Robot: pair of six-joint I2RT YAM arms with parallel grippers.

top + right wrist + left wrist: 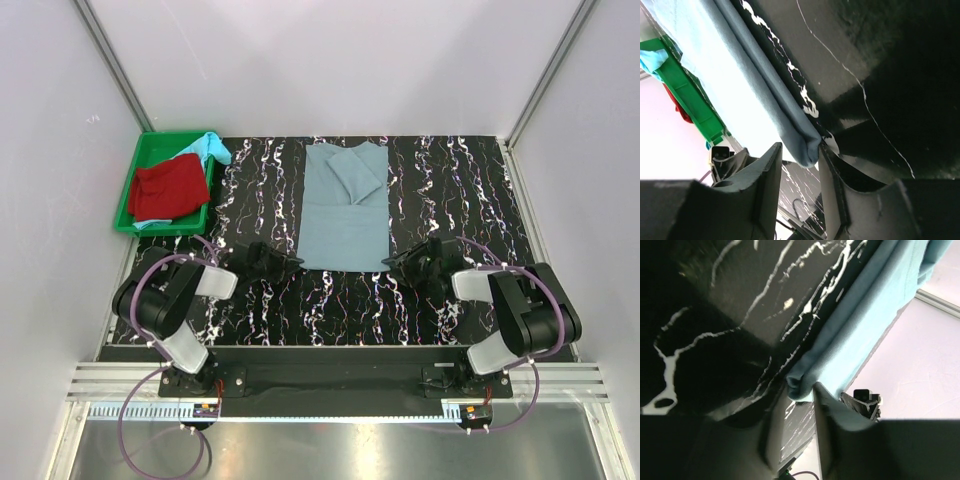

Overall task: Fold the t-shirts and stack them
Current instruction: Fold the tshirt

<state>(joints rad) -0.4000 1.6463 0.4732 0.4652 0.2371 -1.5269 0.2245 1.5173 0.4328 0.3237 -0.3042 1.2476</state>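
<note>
The large grey-blue t-shirt (345, 205) lies flat in the middle of the black marbled table, folded into a long strip with its sleeves turned in. My left gripper (292, 262) is at its near left corner. In the left wrist view the bunched corner of the shirt (855, 325) sits between the tips of the open left gripper (800, 387). My right gripper (393, 262) is at the near right corner. There the folded shirt edge (755, 95) pokes into the open right gripper (799, 146) and touches one finger. The red t-shirt (170, 188) and the turquoise t-shirt (205, 148) lie crumpled in the tray.
A green plastic tray (165, 136) stands at the back left corner of the table, also seen as the green tray (685, 95) in the right wrist view. White walls close in the table at the back and on both sides. Both arm bases sit at the near edge.
</note>
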